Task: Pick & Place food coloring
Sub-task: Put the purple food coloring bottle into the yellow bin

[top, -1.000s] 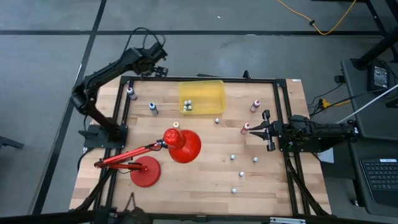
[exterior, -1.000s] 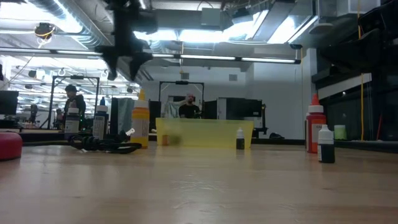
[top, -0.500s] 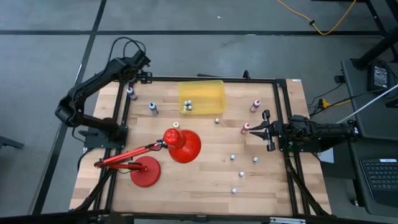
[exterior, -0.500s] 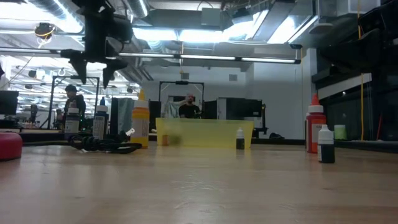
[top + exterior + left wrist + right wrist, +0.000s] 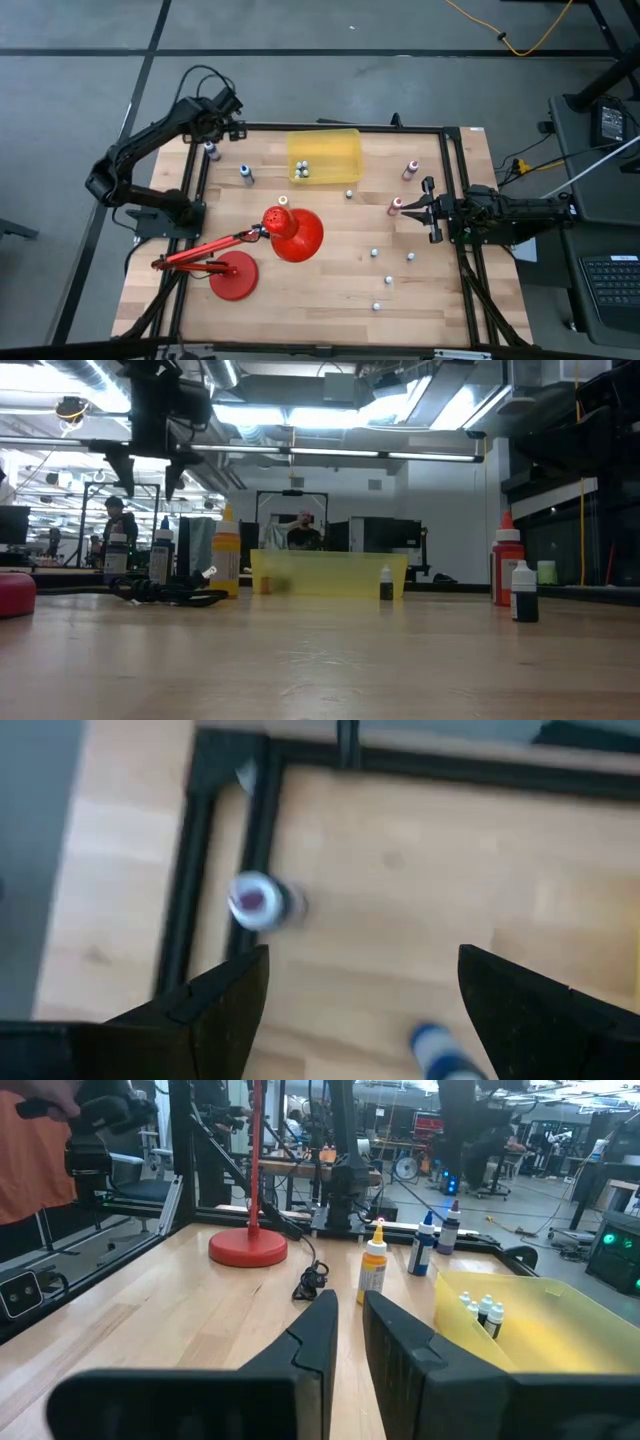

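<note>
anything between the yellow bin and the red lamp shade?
In the high view, one yellow food coloring bottle stands just by the red lamp shade. Otherwise only bare wood up to the yellow bin.

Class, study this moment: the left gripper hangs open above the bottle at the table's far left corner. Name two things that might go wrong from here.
1. The dark bottle stands right beside the black frame rail, so one finger of the open left gripper might strike the rail as it descends.
2. The blue bottle stands close by; a sideways approach might tip it.

The right gripper waits at the table's right edge, next to a pink bottle.
</note>
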Robot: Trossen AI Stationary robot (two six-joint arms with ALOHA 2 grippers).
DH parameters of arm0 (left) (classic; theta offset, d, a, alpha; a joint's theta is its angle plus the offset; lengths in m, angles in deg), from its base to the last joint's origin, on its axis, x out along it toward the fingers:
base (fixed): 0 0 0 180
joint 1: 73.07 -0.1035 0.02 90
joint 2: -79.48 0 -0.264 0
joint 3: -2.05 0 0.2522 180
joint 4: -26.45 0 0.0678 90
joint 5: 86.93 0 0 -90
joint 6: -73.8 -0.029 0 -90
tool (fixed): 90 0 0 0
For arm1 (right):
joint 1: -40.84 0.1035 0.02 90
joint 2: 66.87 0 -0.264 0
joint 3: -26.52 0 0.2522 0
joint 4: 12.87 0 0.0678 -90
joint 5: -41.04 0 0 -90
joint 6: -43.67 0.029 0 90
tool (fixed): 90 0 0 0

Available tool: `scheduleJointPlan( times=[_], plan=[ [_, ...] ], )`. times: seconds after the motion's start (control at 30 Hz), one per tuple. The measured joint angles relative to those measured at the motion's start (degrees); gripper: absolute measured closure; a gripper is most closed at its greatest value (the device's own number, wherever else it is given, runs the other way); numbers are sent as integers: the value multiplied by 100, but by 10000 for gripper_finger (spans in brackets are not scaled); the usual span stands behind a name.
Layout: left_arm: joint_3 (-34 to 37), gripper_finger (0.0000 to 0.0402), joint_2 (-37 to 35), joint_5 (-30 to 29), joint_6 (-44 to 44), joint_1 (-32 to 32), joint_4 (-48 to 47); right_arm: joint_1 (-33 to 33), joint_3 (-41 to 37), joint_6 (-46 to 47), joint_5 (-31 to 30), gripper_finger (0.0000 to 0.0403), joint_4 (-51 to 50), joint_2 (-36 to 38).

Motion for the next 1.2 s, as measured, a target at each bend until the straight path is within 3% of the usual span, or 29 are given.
scheduleJointPlan(
  times=[0.3,0.53,0.87,1.07,1.2],
  plan=[
    [81,91,-3,-262,1506,531,13,-1,0,0,0,347,-1,2],
    [81,91,19,-391,2590,468,-54,-2,0,-1,0,347,-1,1],
    [85,91,176,-1014,4932,278,-1259,-1,-1,0,0,347,0,1],
    [85,91,575,-1385,5191,246,-1150,0,-1,0,0,347,-2,0],
    [85,91,815,-1265,5145,171,-975,-2,-1,0,0,347,-2,2]
  ],
)
